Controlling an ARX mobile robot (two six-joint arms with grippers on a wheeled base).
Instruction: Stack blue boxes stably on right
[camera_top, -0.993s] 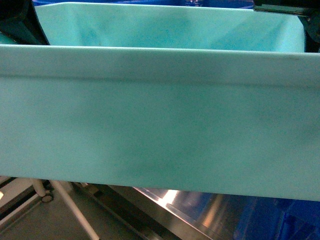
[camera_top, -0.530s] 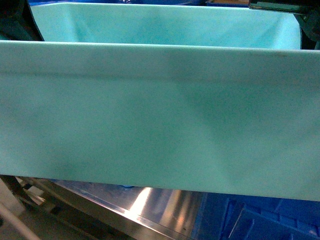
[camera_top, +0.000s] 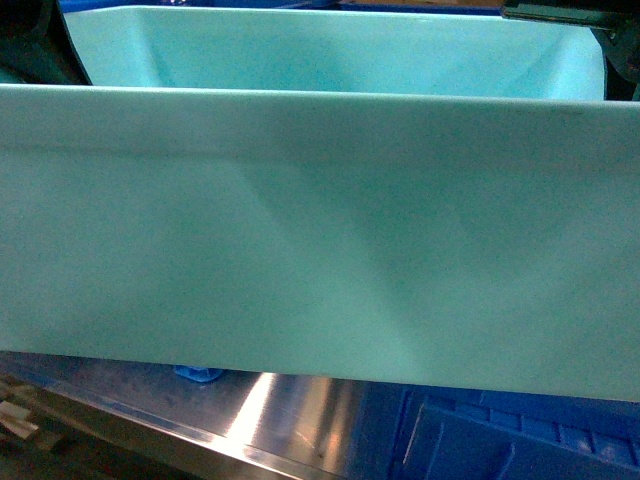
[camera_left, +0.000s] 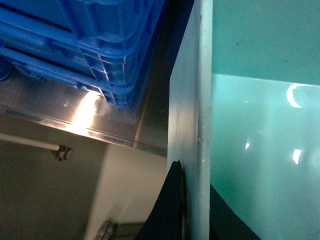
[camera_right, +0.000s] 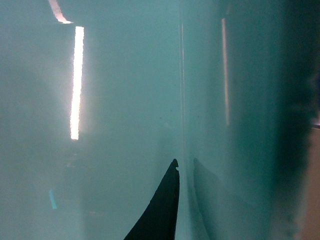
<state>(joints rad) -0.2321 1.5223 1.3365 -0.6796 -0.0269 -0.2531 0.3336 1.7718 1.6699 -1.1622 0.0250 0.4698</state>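
One light turquoise blue box (camera_top: 320, 230) fills nearly the whole head view, held up in the air with its long side wall facing the camera and its inside showing along the top. In the left wrist view, my left gripper (camera_left: 194, 176) is shut on the blue box's end wall (camera_left: 190, 115), one dark finger outside and one inside. My right gripper (camera_right: 184, 162) is shut on the opposite wall (camera_right: 125, 100). One black finger shows in front and the other as a shadow through the plastic. No other blue box is in view.
Below the held box lies a shiny steel tabletop (camera_top: 290, 410) with its front edge toward me. A dark blue ribbed crate (camera_top: 520, 440) sits at the lower right. Stacked dark blue crates (camera_left: 100, 45) stand on the steel top (camera_left: 120, 125) beside the box's left end.
The scene under the box has slid left: table legs and floor gave way to the steel top and more of the dark blue crate at lower right. Both grippers kept hold.
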